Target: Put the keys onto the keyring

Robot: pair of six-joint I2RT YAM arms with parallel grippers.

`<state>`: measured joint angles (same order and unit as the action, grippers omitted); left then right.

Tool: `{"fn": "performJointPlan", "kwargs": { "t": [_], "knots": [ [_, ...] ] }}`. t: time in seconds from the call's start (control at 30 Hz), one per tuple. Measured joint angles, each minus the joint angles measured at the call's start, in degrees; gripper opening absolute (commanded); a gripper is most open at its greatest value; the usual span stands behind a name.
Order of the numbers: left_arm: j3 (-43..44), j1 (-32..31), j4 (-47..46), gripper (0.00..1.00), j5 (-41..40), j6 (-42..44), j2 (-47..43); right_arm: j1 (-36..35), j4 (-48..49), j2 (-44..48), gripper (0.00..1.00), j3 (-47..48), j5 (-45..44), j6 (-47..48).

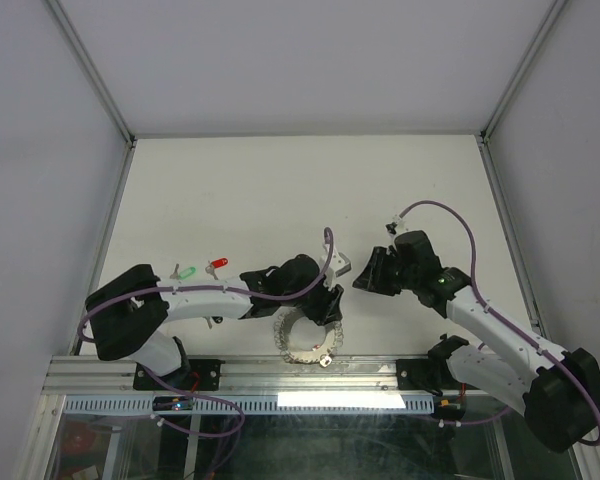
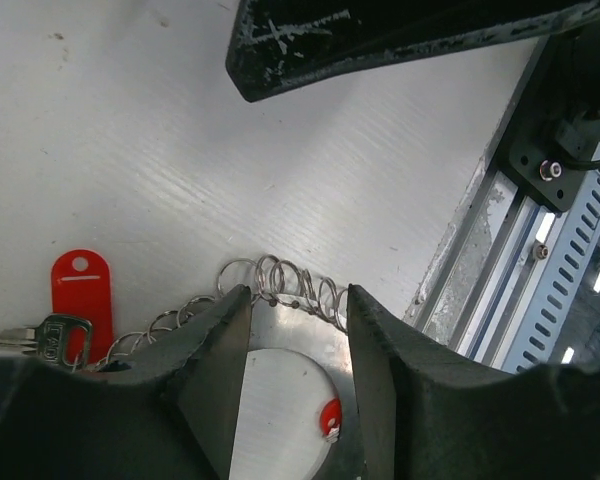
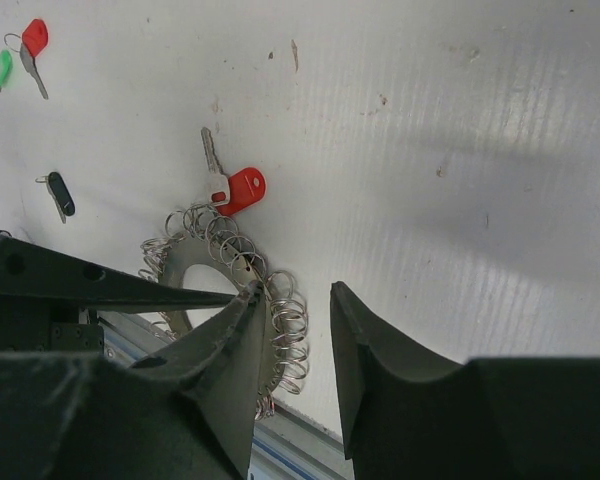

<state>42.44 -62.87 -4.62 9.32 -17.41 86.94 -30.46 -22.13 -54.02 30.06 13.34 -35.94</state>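
So the left claw (image 2: 299, 292) sits half open on top of the keyring (image 2: 280, 325), a finger on each side of a stretch of its fringed rim, gripping nothing. The right claw (image 3: 296, 290) has a narrow empty gap, with the ring just beside one finger. A red key (image 3: 242, 188) lies right at the rim ahead of it, and a green key (image 3: 0, 68) and a black key (image 3: 62, 195) are well beyond.

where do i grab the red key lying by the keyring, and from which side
Take the red key by its plastic head, coming down with jaws across its narrow width. It lies flat on the table, so only its edges can be pinched, and the head looks bulkiest. Loops of the keyring crowd the head, so lean in from the blade side.
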Motion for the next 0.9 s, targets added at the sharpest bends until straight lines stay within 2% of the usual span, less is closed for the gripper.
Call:
{"fn": "performJointPlan", "kwargs": {
  "t": [0.23,0.37,0.7,0.9],
  "knots": [
    [4.0,-2.6,6.0,0.39,-1.6,0.1,2.6,0.6,-0.2,0.6,0.35,-0.5,-0.4,-0.1],
    [4.8,-3.5,7.3,0.35,-1.9,0.0,3.0,1.1,-0.9,0.9,0.35,-0.9,-0.5,0.0],
    [6.6,-5.1,9.9,0.34,-3.5,0.1,7.4,1.7,-1.1,1.6,0.35,-0.9,-0.4,0.0],
    [8.1,-5.1,9.8,0.23,-4.9,0.2,9.3,1.8,-1.1,1.9,0.35,-0.9,0.2,-0.2]
  ]
}}
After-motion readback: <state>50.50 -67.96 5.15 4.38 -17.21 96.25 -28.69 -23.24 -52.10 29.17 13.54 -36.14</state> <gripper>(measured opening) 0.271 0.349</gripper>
